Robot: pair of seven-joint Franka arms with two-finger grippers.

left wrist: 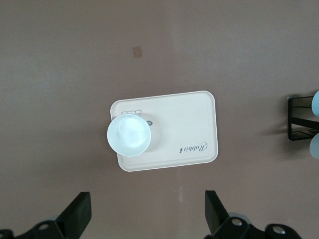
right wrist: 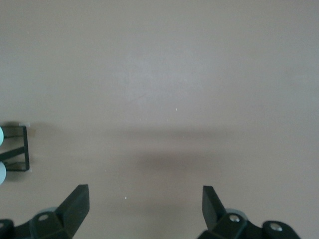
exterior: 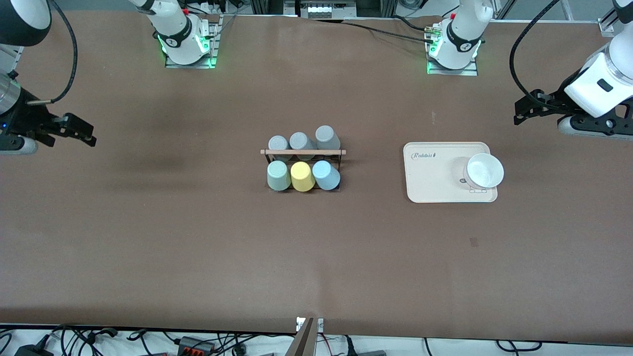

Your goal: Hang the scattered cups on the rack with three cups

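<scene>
With the mint cup [exterior: 278, 175] and blue cup [exterior: 326, 175] already seated on the rack [exterior: 303, 152] and both the left pincer [exterior: 525, 110] and the right pincer [exterior: 79, 129] held apart over bare desk [exterior: 198, 237], a seated cup could be dislodged only if another reach were made.

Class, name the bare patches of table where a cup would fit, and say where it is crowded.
Bare: between the rack and the tray; the wide strip nearer the camera than both. Crowded: the rack, six cups full. The tray holds a bowl at one end.

Only one readable text: "Rabbit" in thin script, printed on the cream tray [exterior: 435, 173] at its corner toward the rack, farther from the front camera. Same word visible in the left wrist view. Small printed mark beside the white bowl [exterior: 485, 170] on that tray, too small to read.
</scene>
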